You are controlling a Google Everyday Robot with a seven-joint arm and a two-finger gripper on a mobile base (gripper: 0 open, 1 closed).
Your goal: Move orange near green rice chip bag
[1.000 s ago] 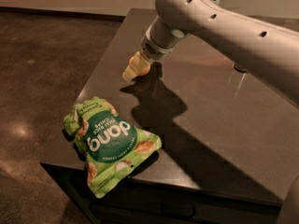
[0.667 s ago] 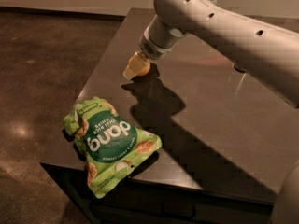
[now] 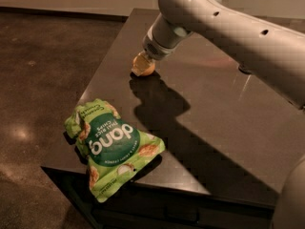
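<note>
1. Since a second ago my gripper (image 3: 141, 65) has moved only a little, drifting slightly away from the left edge of the counter (image 3: 228, 123). The green rice chip bag (image 3: 114, 144) has not shifted at all.
2. My gripper is low over the counter, close to the left edge and closer to the far-left corner than to the front-left one. Its tip reaches the surface or sits just above it.
3. The orange (image 3: 148, 70) shows at the very tip of my gripper, right against it and down at the counter top. It appears as a small round orange patch on the side facing the middle of the counter.
4. My pincer is partly open and closing, but I cannot tell whether it truly has hold of the orange. The two blend into one pale lump from this angle.
5. The green rice chip bag lies flat and crinkled at the front-left corner. Its white "dang" lettering reads upside down, and its lower end pokes out past the front edge.
6. The orange and the bag are well apart, with a stretch of bare dark counter along the left edge between them.
7. My arm (image 3: 224, 27) comes in from the right and slants down across the far part of the counter. It casts a dark shadow (image 3: 162, 104) that runs from the orange toward the front edge and passes just beside the bag.
</note>
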